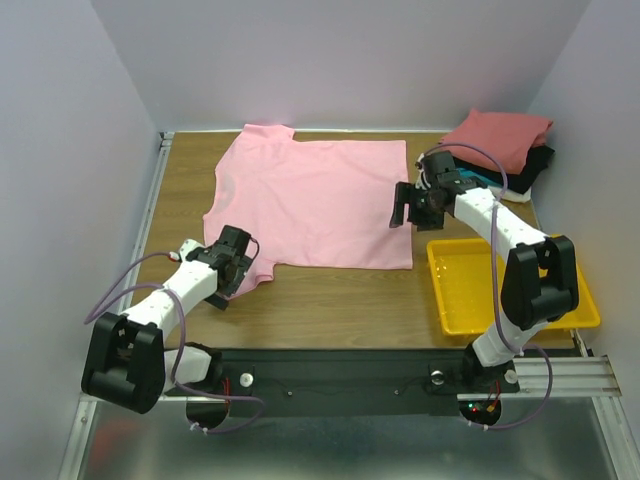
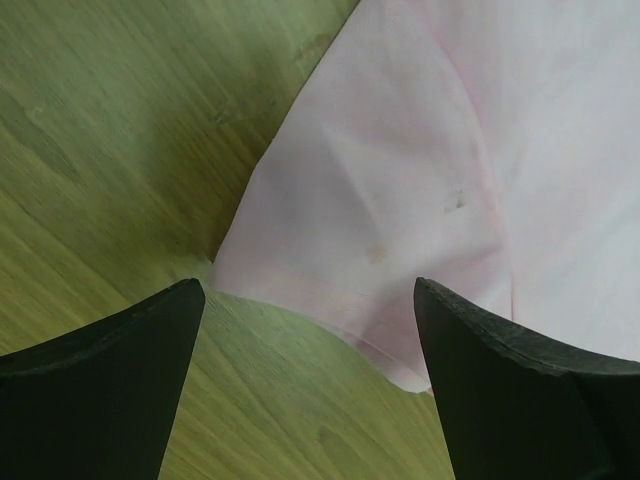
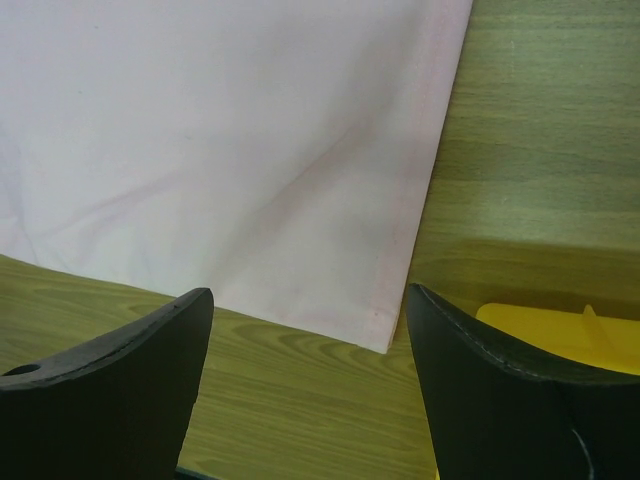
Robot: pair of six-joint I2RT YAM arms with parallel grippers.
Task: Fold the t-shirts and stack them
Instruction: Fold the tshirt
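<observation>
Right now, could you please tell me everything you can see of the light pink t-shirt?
The light pink t-shirt looks like soft, thin cloth, spread flat and unfolded on the wooden table. It lies sideways: straight hem toward the right, one sleeve pointing far, the other near. The left end effector is open above the near sleeve, the right end effector open above the near hem corner; neither grips it. Two faint marks show on that sleeve.

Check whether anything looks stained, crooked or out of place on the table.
Two small brownish spots mark the pink t-shirt on its sleeve, seen in the left wrist view. Otherwise it lies flat, and the folded stack sits in the far right corner.
</observation>
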